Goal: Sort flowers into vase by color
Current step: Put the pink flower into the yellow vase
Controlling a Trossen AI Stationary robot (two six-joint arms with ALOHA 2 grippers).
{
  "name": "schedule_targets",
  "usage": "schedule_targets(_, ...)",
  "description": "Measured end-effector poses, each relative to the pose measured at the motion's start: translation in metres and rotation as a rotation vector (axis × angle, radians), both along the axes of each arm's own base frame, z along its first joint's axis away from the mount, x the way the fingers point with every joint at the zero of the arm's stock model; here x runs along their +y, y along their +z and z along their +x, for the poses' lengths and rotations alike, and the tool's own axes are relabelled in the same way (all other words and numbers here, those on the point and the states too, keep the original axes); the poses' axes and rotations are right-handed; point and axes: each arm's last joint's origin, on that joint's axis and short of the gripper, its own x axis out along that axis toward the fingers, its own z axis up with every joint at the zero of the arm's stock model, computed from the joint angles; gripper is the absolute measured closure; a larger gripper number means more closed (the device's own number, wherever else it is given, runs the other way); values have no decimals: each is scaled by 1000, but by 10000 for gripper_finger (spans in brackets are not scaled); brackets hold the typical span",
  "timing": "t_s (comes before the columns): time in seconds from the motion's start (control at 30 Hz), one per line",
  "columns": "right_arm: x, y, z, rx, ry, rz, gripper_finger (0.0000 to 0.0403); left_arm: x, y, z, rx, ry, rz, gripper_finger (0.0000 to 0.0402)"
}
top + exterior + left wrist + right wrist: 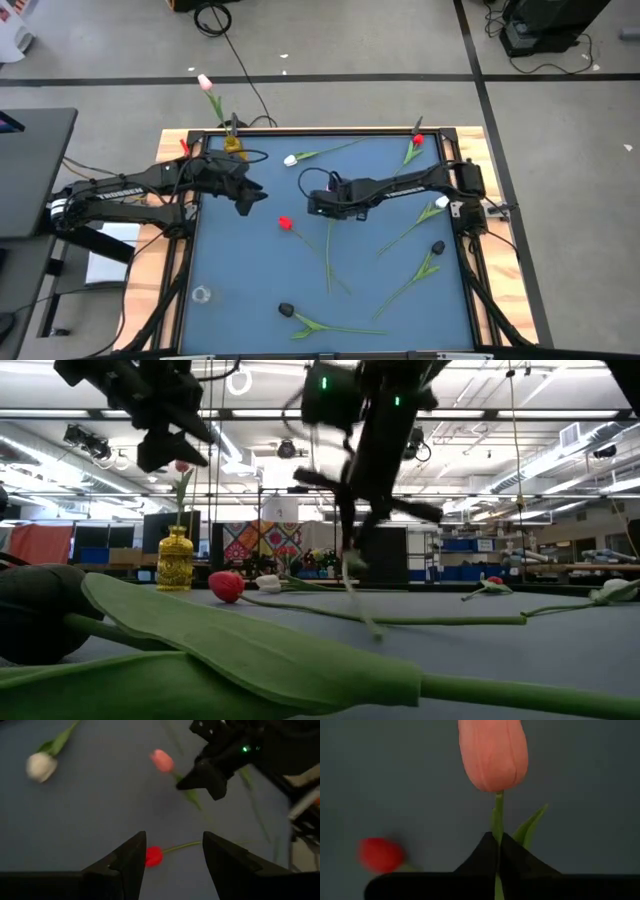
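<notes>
My right gripper [312, 205] hovers over the blue mat's middle, shut on a pink tulip [495, 755]; the tulip also shows in the left wrist view [162, 760]. My left gripper [172, 865] is open and empty, above and just left of a red tulip [285, 224] that lies flat on the mat. A yellow vase [232, 143] stands at the far left edge, with another pink tulip [205, 82] standing in it by its stem. White [291, 159], red [417, 140], white [441, 203] and black [437, 247] tulips lie flat on the mat. My right gripper pinches the pink tulip's thin green stem [498, 820] between its two shut fingers [485, 855], a little below the bud and beside a leaf. The fingers reach in from the table's right. The bud stands clear of the fingertips, and the stem's long end [352, 575] hangs down toward the mat.
A second black tulip [286, 311] lies at the near edge and fills the low view's foreground [40, 610]. A small clear glass [201, 295] stands at the near left. Black rails [170, 250] border the mat.
</notes>
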Motion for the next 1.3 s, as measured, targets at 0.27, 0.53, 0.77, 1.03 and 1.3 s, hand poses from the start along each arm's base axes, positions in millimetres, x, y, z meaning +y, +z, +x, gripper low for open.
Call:
schedule_targets(0.27,-13,56,6,-86,309,-271,387,1,17,9,-199,-63,80,200)
schedule_targets(0.53,-48,103,19,-318,550,-504,387,10,18,25,-249,-94,198,200)
schedule_targets(0.77,-80,125,23,-530,690,-627,387,20,16,35,-279,-57,208,200)
schedule_targets(1.03,-119,143,18,-731,828,-744,387,41,20,42,-362,36,257,200)
schedule_targets(1.3,-142,151,10,-830,953,-810,387,63,19,54,-450,120,284,218)
